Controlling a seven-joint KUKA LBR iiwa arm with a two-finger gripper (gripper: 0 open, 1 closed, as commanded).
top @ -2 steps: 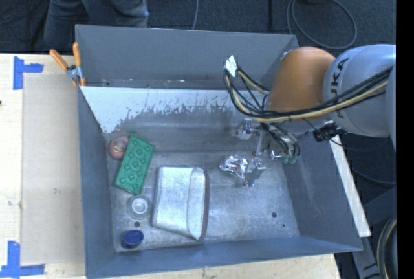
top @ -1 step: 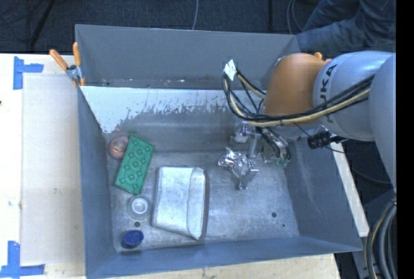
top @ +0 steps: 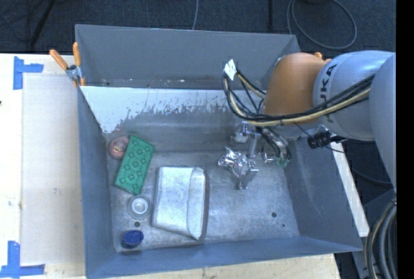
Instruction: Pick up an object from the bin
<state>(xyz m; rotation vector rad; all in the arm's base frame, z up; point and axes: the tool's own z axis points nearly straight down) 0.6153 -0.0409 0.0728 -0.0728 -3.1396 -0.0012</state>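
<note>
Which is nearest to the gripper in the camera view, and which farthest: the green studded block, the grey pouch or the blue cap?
1. Grey pouch, in the middle, just left of the gripper.
2. Green studded block, left side.
3. Blue cap, near-left corner.

The arm [top: 352, 93] reaches in over the right wall of the bin [top: 181, 57]. Its orange wrist cover [top: 291, 83] and cables [top: 249, 112] hang above the bin's far-right part. The gripper [top: 241, 179] points down, low over the bin's floor.

Pale grey arm [top: 362, 93] with black lettering, a smooth orange wrist cover [top: 291, 83], looped black and cream cables [top: 249, 103].
</note>
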